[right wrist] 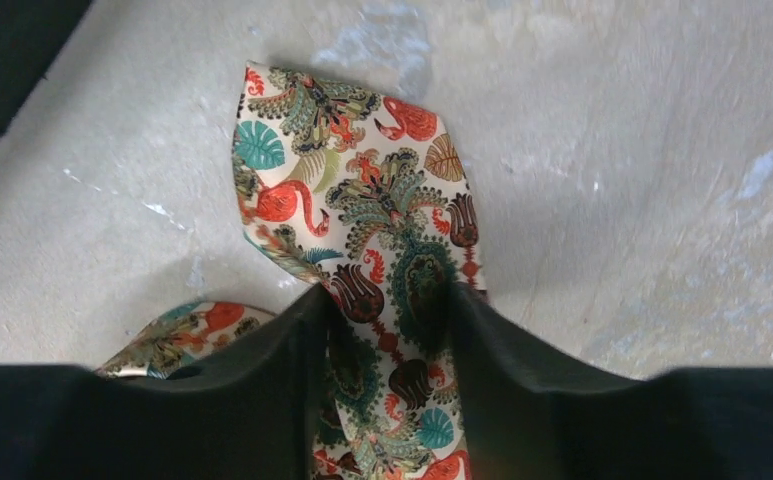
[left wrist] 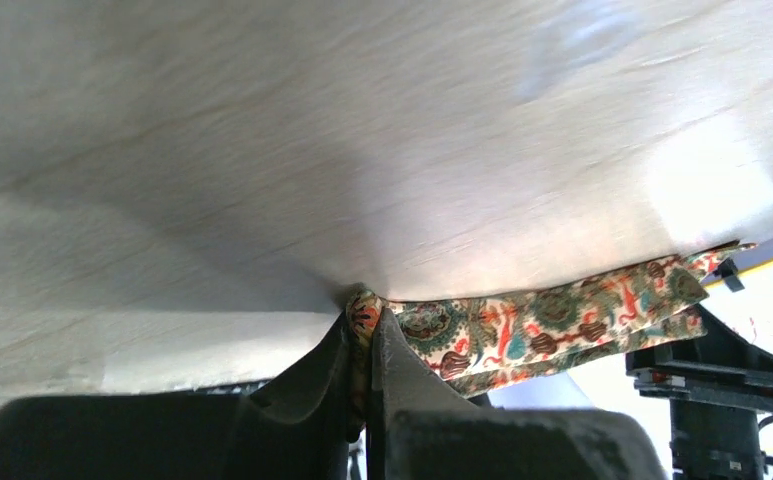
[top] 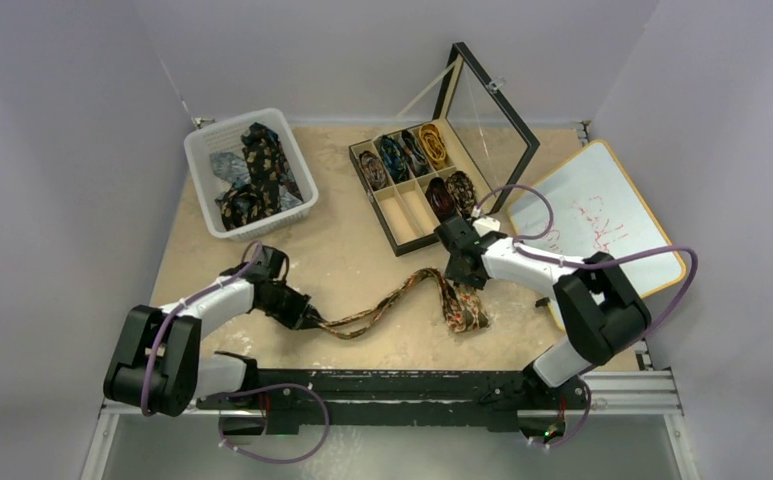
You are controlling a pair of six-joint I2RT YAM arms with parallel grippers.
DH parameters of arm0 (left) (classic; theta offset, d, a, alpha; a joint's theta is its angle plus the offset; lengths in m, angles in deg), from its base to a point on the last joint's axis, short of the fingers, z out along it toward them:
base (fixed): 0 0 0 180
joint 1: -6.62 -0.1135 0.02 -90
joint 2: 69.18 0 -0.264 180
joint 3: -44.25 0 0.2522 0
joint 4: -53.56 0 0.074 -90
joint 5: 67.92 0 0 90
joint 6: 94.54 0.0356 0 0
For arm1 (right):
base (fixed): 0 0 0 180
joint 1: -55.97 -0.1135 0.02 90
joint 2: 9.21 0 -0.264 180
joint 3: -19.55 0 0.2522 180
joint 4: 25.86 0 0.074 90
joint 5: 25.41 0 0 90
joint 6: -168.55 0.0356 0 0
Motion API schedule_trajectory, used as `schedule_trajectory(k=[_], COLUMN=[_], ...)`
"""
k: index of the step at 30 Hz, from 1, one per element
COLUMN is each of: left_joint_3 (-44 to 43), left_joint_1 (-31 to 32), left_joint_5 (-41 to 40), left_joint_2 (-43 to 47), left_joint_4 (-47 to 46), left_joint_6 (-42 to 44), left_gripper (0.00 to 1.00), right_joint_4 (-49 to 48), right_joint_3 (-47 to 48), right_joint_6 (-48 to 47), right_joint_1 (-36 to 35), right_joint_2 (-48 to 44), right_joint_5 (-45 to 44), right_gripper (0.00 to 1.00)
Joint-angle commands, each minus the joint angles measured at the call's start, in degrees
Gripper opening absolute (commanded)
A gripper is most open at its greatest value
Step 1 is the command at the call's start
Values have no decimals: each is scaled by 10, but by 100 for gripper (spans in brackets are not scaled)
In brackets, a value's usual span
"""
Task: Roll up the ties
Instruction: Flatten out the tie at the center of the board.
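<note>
One tan-orange floral tie (top: 392, 298) lies stretched across the middle of the table between my two grippers. My left gripper (top: 312, 320) is shut on its narrow end; in the left wrist view the fingertips (left wrist: 367, 315) pinch the fabric just above the table and the tie (left wrist: 552, 320) runs off to the right. My right gripper (top: 459, 272) is closing on the wide part of the tie, just above the table, and does not hold it yet. In the right wrist view the partly open jaws (right wrist: 387, 310) are on either side of the fabric and the pointed wide end (right wrist: 362, 180) lies beyond them.
A white basket (top: 202, 150) with several loose ties stands at the back left. A black compartment box (top: 402, 215) with its glass lid open holds several coiled ties (top: 407, 155) behind the right gripper. A whiteboard (top: 602, 215) lies at the right.
</note>
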Motion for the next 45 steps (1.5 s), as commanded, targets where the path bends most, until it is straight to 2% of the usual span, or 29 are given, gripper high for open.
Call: schedule_trajectory(k=[1,4,8,13,16,20,24,26,29,30,32,33,37,40,42,43,45], left_joint_3=[-40,-54,-105,-199,-216,-161,-50,9,49,53,48,42,10,-16,-39,-52,-78], left_joint_1=[-3,-4,-8,-13,-13,-13,-13,-13,-13,-13,-13,-13,-13,-13,-13,-13,-13], left_joint_5=[-74,-98,-143,-217,-246,-247,-237,-220,-239,-247,-263,-285,-326,-366,-399,-409,-422], left_joint_2=[5,25,51,113,170,246,348,391,441,450,453,451,422,387,366,358,344], left_joint_4=[-10,-22,-16,-20,-58,-76,-61,-67,-29,-15,13,30,79,131,170,179,190], left_joint_6=[68,94,153,283,342,364,312,282,228,213,200,191,160,107,80,73,72], left_gripper=[0,0,0,0,0,0,0,0,0,0,0,1,3,14,28,32,33], right_joint_4=[-25,-32,-67,-199,-243,-266,-327,-325,-281,-264,-223,-200,-107,-42,-25,-18,-18], right_joint_3=[10,20,32,-13,-53,-143,-249,-268,-265,-262,-244,-232,-182,-147,-132,-124,-115], right_joint_6=[-17,-22,-48,-79,-58,21,83,103,130,132,141,147,167,189,184,181,155], right_joint_1=[-3,0,37,102,123,135,152,154,154,154,155,155,157,158,158,158,158], right_joint_2=[29,18,-49,-226,-299,-353,-411,-415,-409,-408,-404,-400,-392,-406,-427,-436,-448], right_joint_5=[-24,-50,-42,25,46,23,36,35,9,3,-16,-27,-70,-107,-118,-117,-94], right_gripper=[44,28,0,0,0,0,0,5,25,37,43,50,54,59,60,60,60])
